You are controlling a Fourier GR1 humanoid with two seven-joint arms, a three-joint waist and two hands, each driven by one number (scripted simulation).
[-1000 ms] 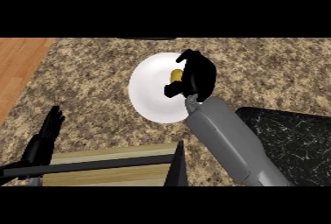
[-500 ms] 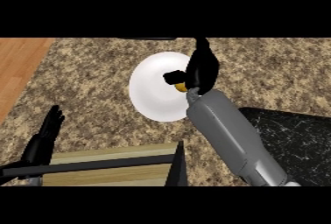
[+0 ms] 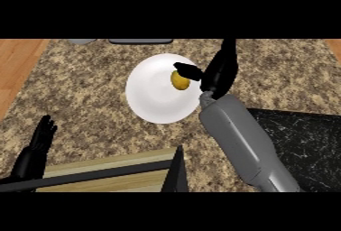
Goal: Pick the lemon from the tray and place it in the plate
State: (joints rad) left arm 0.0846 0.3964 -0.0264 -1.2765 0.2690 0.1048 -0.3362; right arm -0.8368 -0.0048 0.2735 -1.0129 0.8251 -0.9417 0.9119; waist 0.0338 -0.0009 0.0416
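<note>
The small yellow oval lemon [image 3: 178, 80] lay on the round white plate [image 3: 149, 101], toward its right side, so the placing step looked all but done. The black right hand [image 3: 216, 72] was over the plate's right edge with its long fingers straightened upward and its thumb reaching left to the lemon's top; whether the thumb touched the fruit could not be told. The hand looked spread rather than pinching. By my reading, the next move called only for lifting the hand clear without nudging the lemon, which could roll on the smooth glossy plate. The speckled brown granite table [image 3: 86, 76] looked rough-grained; the wooden tray [image 3: 100, 173] had dark rails. The black left hand [image 3: 36, 149] rested open at lower left.
</note>
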